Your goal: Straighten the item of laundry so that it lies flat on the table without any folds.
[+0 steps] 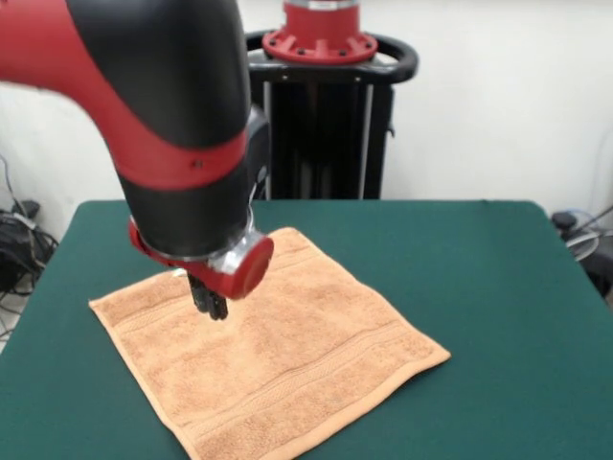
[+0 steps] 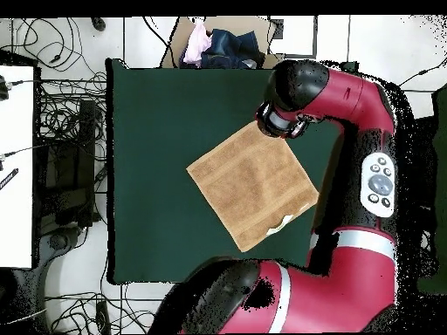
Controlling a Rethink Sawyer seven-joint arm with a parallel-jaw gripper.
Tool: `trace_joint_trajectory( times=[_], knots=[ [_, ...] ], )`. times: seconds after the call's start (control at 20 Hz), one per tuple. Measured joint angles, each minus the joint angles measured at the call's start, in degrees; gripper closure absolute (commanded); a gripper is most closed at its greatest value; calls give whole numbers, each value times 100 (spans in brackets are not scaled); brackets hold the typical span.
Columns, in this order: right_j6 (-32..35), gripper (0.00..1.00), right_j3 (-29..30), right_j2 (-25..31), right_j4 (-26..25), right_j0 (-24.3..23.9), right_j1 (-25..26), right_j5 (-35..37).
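On the table, the gripper hangs near the towel's far-left edge.

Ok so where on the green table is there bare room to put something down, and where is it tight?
In the overhead view, the table is bare in the wide strip between its left edge and the towel, and along the top edge. In the front view, it is also bare right of the towel. It is crowded where the gripper and arm hang above the towel's corner.
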Motion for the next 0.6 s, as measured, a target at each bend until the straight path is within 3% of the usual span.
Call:
trace_joint_trajectory(
  times=[0.25,0.6],
  knots=[
    [0,100,314,3,60,0,-273,-635],
    [0,100,348,61,58,1,-73,-1713]
  ],
)
